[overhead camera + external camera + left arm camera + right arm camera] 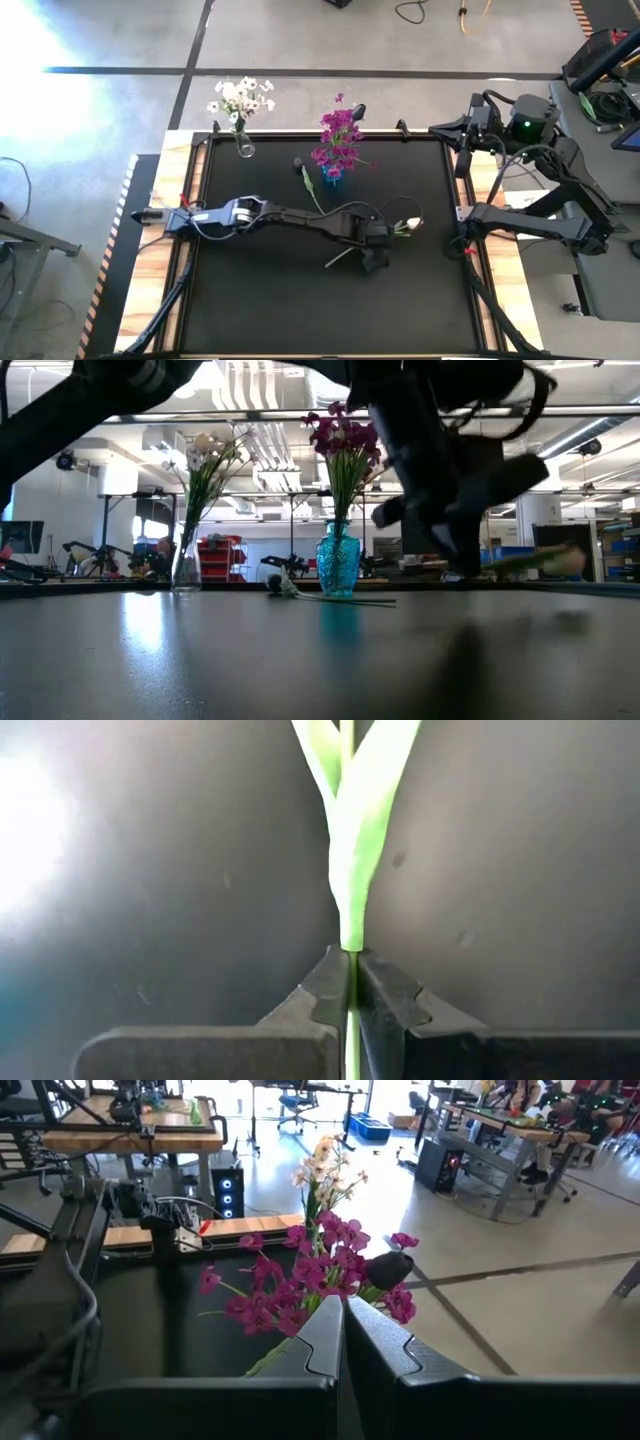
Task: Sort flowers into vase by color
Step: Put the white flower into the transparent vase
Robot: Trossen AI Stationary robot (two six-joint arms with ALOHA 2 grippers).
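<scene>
A clear glass vase (244, 148) at the far left of the black mat (260, 290) holds the white flower sprays (240, 98), and a blue glass vase (332, 177) at far centre holds the magenta-purple sprays (338, 138) with one dark tulip bud (358, 111). The left gripper (350, 982) is pinching the green stem of a cream-peach tulip (409, 225) at mid-mat, right of centre, while another dark tulip (304, 168) lies just left of the blue vase. The right gripper (343, 1342) waits at the mat's right edge, fingers pressed together on nothing.
</scene>
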